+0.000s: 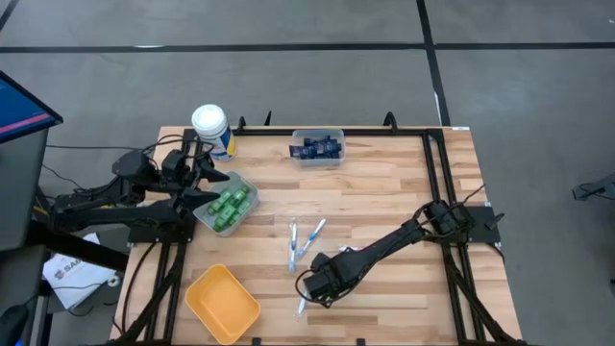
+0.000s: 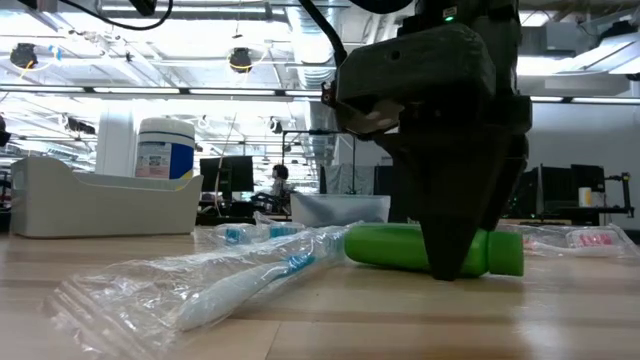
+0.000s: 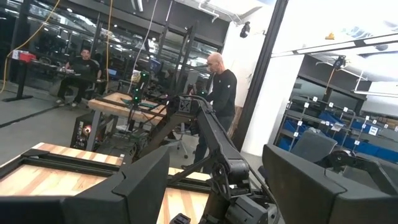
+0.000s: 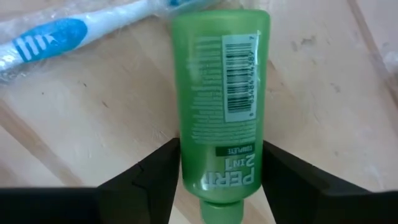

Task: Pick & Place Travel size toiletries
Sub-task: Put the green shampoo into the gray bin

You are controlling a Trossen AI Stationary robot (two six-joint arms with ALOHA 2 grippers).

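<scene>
Your right tool point(image 4: 221, 163) is down on the table point(image 1: 384, 202) with one finger point(image 4: 149, 171) on each side of a green bottle point(image 4: 221, 99) that lies flat near the front edge; the fingers stand just beside its walls, and you cannot tell whether they are pressing it yet. Expect the round, smooth bottle to roll or squirt out if the fingers close off its middle, since they straddle it near the cap end. A wrapped toothbrush point(image 4: 62, 31) lies just beside the bottle, so its loose plastic wrap point(image 2: 150, 285) could be caught or dragged along. The right wrist view shows the finger placement and the label; the low view shows the bottle resting on the wood behind the tool and a fingertip down in front of it. The high view shows the destination: the grey bin point(image 1: 226, 207) of green bottles at the left, where your left tool point(image 1: 207, 183) hovers with its fingers spread wide and empty
</scene>
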